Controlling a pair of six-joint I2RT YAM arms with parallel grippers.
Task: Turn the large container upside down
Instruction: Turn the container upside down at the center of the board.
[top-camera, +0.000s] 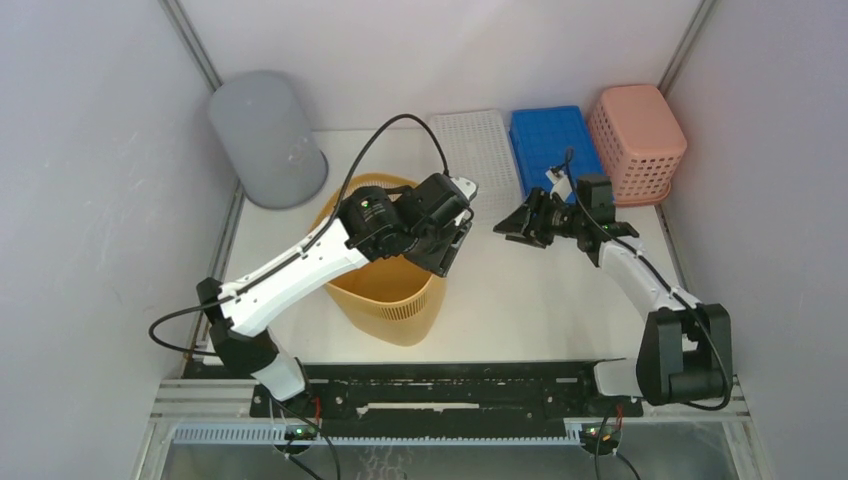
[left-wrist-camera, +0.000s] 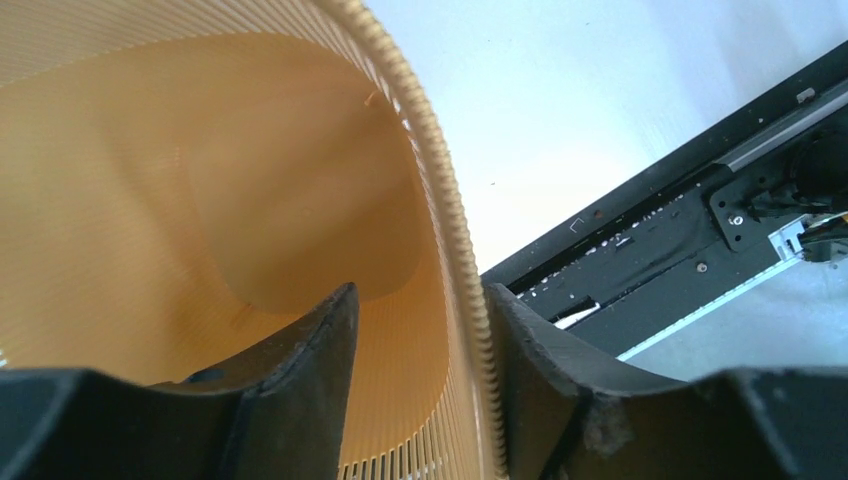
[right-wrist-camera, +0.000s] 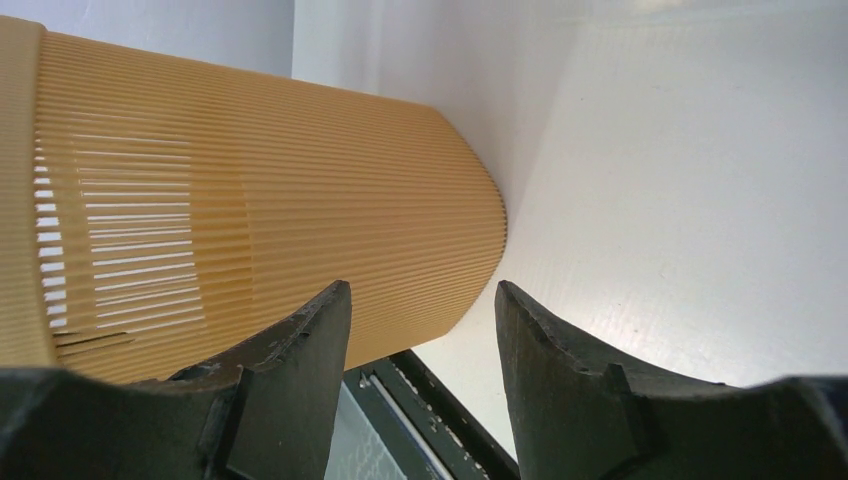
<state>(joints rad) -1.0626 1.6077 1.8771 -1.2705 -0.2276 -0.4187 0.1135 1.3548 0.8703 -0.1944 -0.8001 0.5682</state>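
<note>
Item: large container (top-camera: 395, 300), a yellow-orange ribbed bin with slotted walls. It is standing upright, mouth up, on the left-centre of the white table (top-camera: 540, 300).

Left gripper (top-camera: 452, 248): it is reaching over the bin's far-right rim. In the left wrist view one finger (left-wrist-camera: 300, 380) is hanging inside the bin and the other (left-wrist-camera: 560, 380) outside. The jaws are standing spread astride the rim and are not pinching it.

Right gripper (top-camera: 508, 230): it is hovering over the table just right of the bin. It is pointing at the bin's side, with its jaws apart and nothing between them.

Surface: matte white, running to a black rail (top-camera: 440, 395) at the near edge.

Back row, left to right: a grey bin (top-camera: 268, 140) standing mouth down, a white tray (top-camera: 478, 150), a blue crate (top-camera: 553, 140) and a pink basket (top-camera: 638, 140).

Room: pale grey panel walls are enclosing the table on three sides.
</note>
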